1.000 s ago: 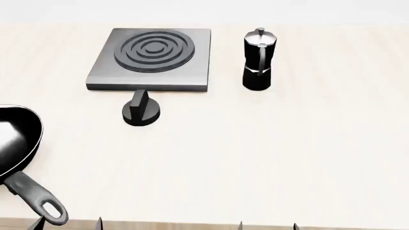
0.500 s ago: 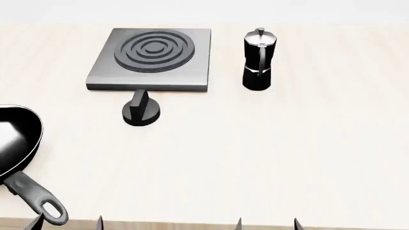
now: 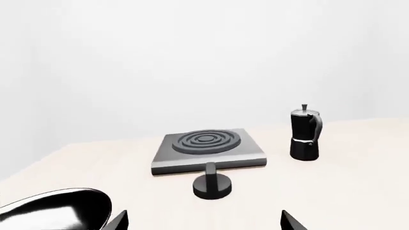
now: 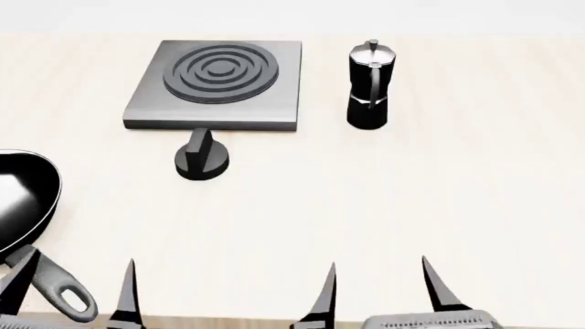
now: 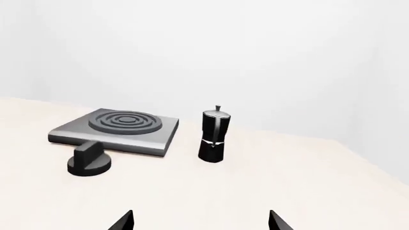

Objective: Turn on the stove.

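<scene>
brushed grey metal, the square stove (image 4: 216, 83) with raised rings lies at the pale table's (image 4: 384, 205) far side, its ridged black knob (image 4: 201, 159) just before it. both pointed claws, left gripper (image 4: 71, 291) and right gripper (image 4: 379, 291), have risen into view, spread open, empty.

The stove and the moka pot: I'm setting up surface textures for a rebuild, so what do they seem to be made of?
The stove looks like grey brushed metal with a matte sheen and fine streaks across its plate; its knob looks like matte black plastic, though that is uncertain. The moka pot has a dull black body with a shiny, silvery metal-looking top.
</scene>
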`<state>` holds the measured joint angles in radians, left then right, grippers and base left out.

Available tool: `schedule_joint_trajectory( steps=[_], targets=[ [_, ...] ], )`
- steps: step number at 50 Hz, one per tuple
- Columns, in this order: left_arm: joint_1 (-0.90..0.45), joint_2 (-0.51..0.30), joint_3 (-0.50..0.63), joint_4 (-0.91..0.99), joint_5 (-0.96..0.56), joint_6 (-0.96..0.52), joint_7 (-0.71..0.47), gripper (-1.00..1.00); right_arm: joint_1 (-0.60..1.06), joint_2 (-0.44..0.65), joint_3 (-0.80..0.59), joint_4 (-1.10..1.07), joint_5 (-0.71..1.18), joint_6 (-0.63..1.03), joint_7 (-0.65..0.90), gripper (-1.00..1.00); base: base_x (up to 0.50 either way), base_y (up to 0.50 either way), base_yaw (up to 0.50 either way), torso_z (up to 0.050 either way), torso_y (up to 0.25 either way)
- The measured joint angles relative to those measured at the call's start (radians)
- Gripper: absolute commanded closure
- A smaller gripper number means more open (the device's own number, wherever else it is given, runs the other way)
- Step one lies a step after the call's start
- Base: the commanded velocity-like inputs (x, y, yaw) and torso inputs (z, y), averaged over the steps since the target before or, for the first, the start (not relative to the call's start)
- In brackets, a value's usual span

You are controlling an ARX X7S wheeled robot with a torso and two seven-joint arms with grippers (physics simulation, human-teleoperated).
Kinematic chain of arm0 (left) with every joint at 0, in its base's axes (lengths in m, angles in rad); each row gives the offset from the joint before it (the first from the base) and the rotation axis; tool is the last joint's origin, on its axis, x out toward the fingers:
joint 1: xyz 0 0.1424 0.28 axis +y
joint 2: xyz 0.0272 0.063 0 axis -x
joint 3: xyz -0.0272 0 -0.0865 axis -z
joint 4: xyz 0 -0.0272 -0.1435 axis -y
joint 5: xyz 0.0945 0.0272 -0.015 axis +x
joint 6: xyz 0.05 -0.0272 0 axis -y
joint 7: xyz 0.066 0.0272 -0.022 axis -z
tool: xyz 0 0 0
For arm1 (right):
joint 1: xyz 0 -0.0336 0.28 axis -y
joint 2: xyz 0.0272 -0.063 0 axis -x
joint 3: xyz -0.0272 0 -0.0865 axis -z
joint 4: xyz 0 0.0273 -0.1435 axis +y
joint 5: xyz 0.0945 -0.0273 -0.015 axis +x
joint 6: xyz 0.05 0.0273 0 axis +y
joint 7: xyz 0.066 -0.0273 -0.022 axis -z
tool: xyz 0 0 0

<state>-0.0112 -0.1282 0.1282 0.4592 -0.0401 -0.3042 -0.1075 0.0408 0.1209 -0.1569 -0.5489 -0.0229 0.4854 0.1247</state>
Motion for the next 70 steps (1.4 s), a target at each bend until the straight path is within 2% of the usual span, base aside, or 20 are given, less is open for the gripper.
schedule_joint_trajectory(
  steps=[10, 21, 39, 70],
  targets=[
    [-0.039, -0.021, 0.022, 0.2, 0.008, -0.146, -0.011, -1.0, 0.051, 0.011, -0.027, -0.188, -0.019, 0.168, 0.007, -1.0, 0.0, 0.0, 0.0, 0.0, 0.0],
    [-0.061, -0.036, 0.032, 0.3, 0.007, -0.217, -0.021, -1.0, 0.086, 0.021, -0.041, -0.287, -0.024, 0.254, 0.011, -1.0, 0.0, 0.0, 0.0, 0.0, 0.0],
    [-0.074, -0.048, 0.038, 0.396, -0.009, -0.269, -0.036, -1.0, 0.106, 0.031, -0.047, -0.364, -0.02, 0.309, 0.026, -1.0, 0.0, 0.0, 0.0, 0.0, 0.0],
    [-0.078, -0.064, 0.048, 0.417, -0.022, -0.275, -0.065, -1.0, 0.127, 0.043, -0.076, -0.407, -0.027, 0.352, 0.065, -1.0, 0.0, 0.06, 0.0, 0.0, 0.0]
  ],
)
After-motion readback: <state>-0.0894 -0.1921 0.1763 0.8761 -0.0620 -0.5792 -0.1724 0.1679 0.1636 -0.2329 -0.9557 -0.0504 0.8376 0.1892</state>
